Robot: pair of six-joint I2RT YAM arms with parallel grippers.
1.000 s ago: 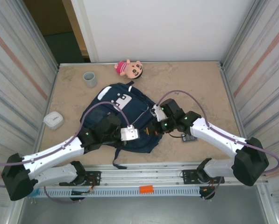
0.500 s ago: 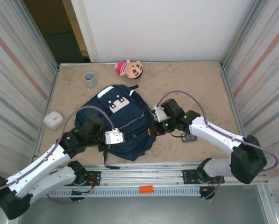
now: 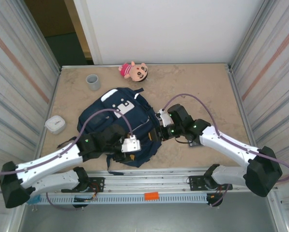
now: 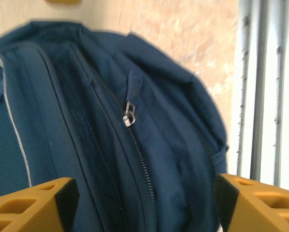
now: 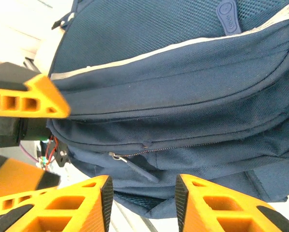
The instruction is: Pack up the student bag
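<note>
Two claws that were clenched on the student bag a second ago have both let go. My left claw is spread wide over the bag's near edge, and in its wrist view the left claw has nothing between its jaws. My right claw is parted at the bag's right side, its jaws apart and gripping nothing. The bag has slid a little to the left on the surface since then. It lies flat with its front pockets up, between my two arms.

I read this as only a pause, with the handling of the bag not yet over. A zipper pull sits just beyond my left claw. From the right, the zip line runs just ahead of my fingers. I cannot tell whether that zip is open.

A doll, a cup and a small white box lie outside, so packing looks unfinished.
</note>
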